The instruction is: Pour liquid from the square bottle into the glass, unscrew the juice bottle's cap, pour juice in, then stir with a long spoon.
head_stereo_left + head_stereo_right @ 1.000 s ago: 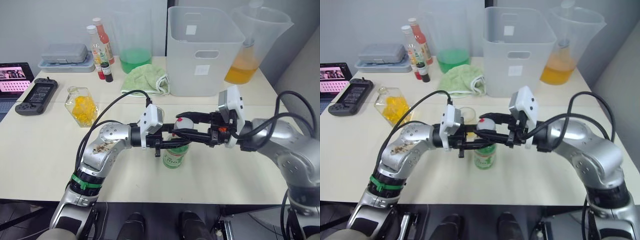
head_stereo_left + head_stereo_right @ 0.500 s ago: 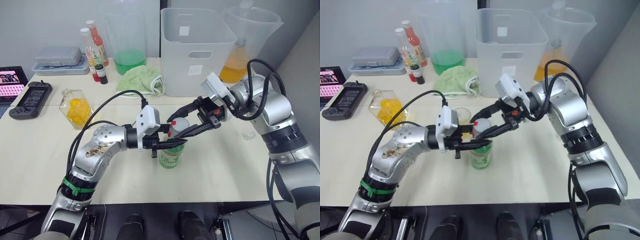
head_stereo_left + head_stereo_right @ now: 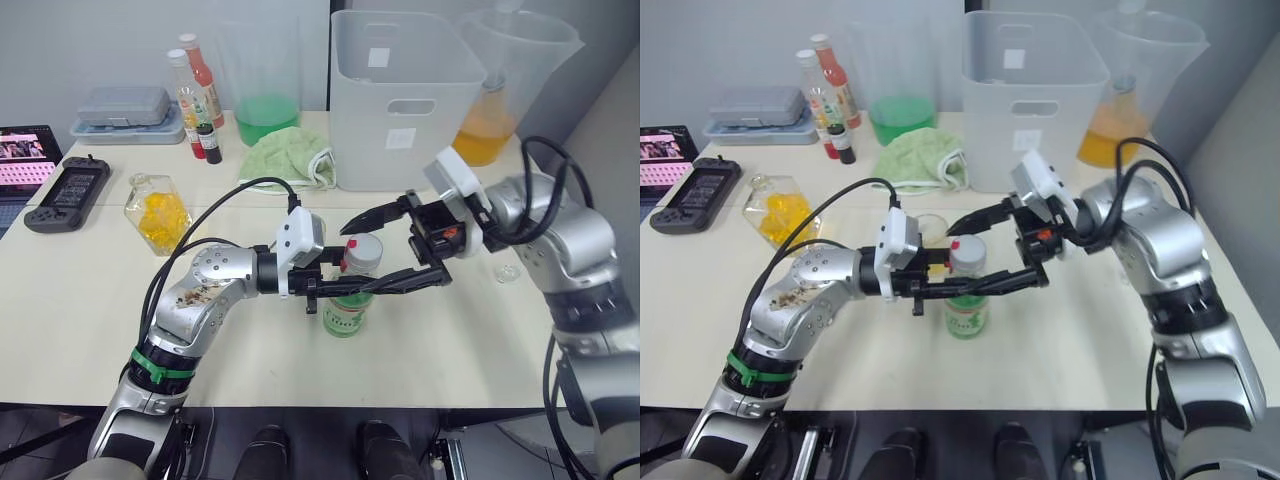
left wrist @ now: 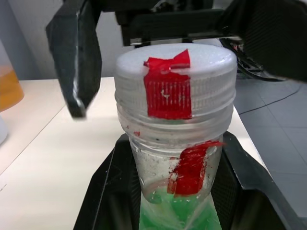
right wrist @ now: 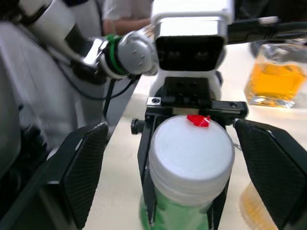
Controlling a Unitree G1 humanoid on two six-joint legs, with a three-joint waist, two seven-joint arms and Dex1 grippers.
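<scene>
A: Where's the juice bottle (image 3: 348,305)?
B: Mid-table, toward the front edge, left gripper (image 3: 335,287) clamped round its neck. Right gripper (image 3: 378,250) spread wide, straddling the cap (image 3: 361,249), gripping nothing.
A: Handling?
B: Probably light, slick plastic; take the ribbed cap by its sides. Glass (image 3: 934,231) stands close behind, front is free.

The left hand (image 3: 345,290) is covering the neck of the juice bottle (image 3: 346,316), so the red band is showing mostly in the wrist views. The glass (image 3: 933,232) is peeking out behind that arm, its lower part hidden. In the left wrist view the picture's lower edge is cutting off the bottle's body. A small clear object (image 3: 506,272) on the counter (image 3: 80,300) is too small to tell.
</scene>
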